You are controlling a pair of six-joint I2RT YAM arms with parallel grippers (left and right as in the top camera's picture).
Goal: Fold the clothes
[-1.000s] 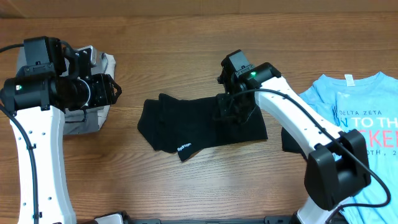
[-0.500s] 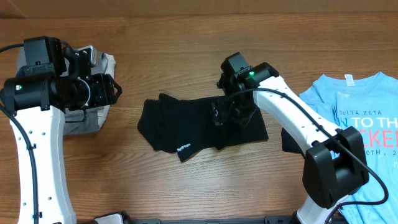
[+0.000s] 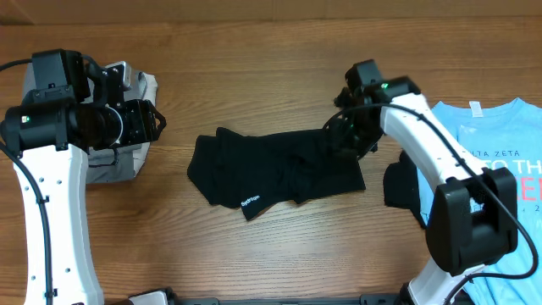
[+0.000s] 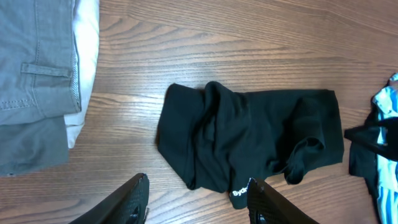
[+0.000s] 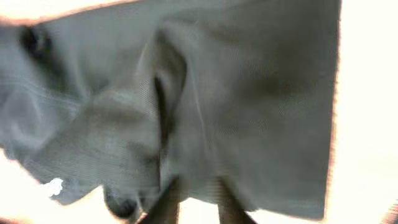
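Observation:
The black T-shirt lies rumpled and partly folded at the table's middle, its small white print at the front edge. It also shows in the left wrist view and, blurred, in the right wrist view. My right gripper is at the shirt's far right corner. Its fingers stand close together with their tips above the cloth. My left gripper is open and empty, held high at the left, and its jaws frame the shirt's front left edge.
Grey trousers lie folded at the far left on something white. The light-blue lettered T-shirt lies spread at the right edge. A dark cloth piece lies between it and the black shirt.
My right gripper has moved from the shirt's middle to its right end. The shirt's middle has wrinkled and its front edge now shows a notch. The left arm has not moved.

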